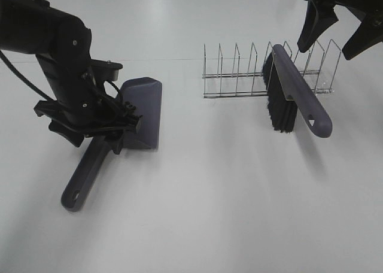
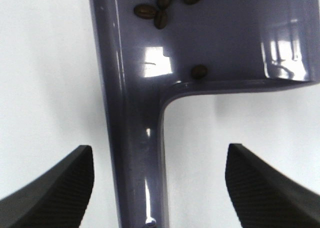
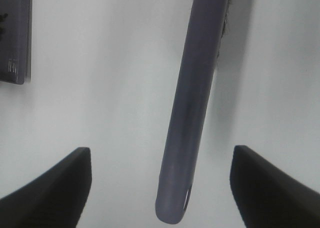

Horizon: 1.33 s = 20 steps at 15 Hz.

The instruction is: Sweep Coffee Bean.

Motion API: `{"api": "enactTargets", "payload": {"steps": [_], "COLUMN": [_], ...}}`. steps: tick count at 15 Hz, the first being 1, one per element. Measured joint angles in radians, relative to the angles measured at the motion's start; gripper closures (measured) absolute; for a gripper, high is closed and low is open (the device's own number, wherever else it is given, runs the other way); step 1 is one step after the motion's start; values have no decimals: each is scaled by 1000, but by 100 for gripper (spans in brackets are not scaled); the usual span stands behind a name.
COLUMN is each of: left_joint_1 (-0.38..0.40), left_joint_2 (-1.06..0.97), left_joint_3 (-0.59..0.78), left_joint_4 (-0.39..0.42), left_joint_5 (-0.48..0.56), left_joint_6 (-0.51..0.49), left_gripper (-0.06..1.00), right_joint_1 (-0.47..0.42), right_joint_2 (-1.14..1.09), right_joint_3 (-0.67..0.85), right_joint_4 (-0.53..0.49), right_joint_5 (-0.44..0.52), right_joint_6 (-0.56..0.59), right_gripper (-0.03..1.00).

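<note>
On the white worktop (image 1: 227,213), nearest its front edge on the left, lies the grey dustpan (image 1: 143,108), its handle pointing toward that edge. The left gripper (image 2: 160,188) hangs over the handle with its fingers (image 2: 55,180) spread apart on either side of it, touching nothing. The coffee bean (image 2: 155,10) cluster lies inside the dustpan's tray just beyond those fingers: small, dark brown, glossy ovals, one lone bean resting against the tray's rear wall. Only the wrist views show the beans; in the high view the arm hides that part of the pan. Farther back on the right, a grey brush (image 1: 296,96) with black bristles leans in a wire rack (image 1: 239,75). The right gripper (image 3: 160,188) hovers above the brush's handle, near the far right corner, fingers (image 3: 270,185) wide and empty.
</note>
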Motion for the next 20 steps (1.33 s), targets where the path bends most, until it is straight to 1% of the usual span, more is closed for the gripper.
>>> {"api": "enactTargets", "payload": {"steps": [1, 2, 3, 5, 7, 9, 13, 16, 17, 18, 19, 20], "left_joint_1": [11, 40, 82, 191, 283, 342, 348, 348, 348, 348, 348, 348], "left_joint_2": [-32, -65, -94, -144, -208, -312, -560, -823, -1005, -1104, -1143, -1236], "left_joint_3": [0, 0, 0, 0, 0, 20, 198, 365, 460, 500, 520, 556], "left_joint_4": [-26, -62, -102, -163, -169, -169, -145, -132, -132, -131, -130, -125], "left_joint_5": [10, 21, 31, 52, 78, 133, 152, 157, 160, 161, 161, 162], "left_joint_6": [13, 39, 72, 154, 211, 258, 263, 264, 264, 260, 259, 259], "left_gripper": [27, 27, 27, 27, 27, 27, 27, 27, 27, 27, 27, 27], "right_joint_1": [0, 0, 0, 0, 0, 0, 0, 0, 0, 0, 0, 0], "right_joint_2": [0, -2, -12, -59, -130, -247, -477, -697, -863, -895, -975, -1045], "right_joint_3": [0, 7, 24, 72, 138, 222, 383, 535, 625, 645, 681, 708], "right_joint_4": [0, 1, 3, 3, 2, 2, 2, 2, -12, -22, -47, -69], "right_joint_5": [0, -1, -2, -2, -2, -2, -1, 0, 1, 1, 2, 3], "right_joint_6": [0, 0, 0, 0, 0, 0, 2, 2, -4, -15, -38, -54], "right_gripper": [29, 29, 29, 29, 29, 29, 29, 29, 29, 29, 29, 29]}}
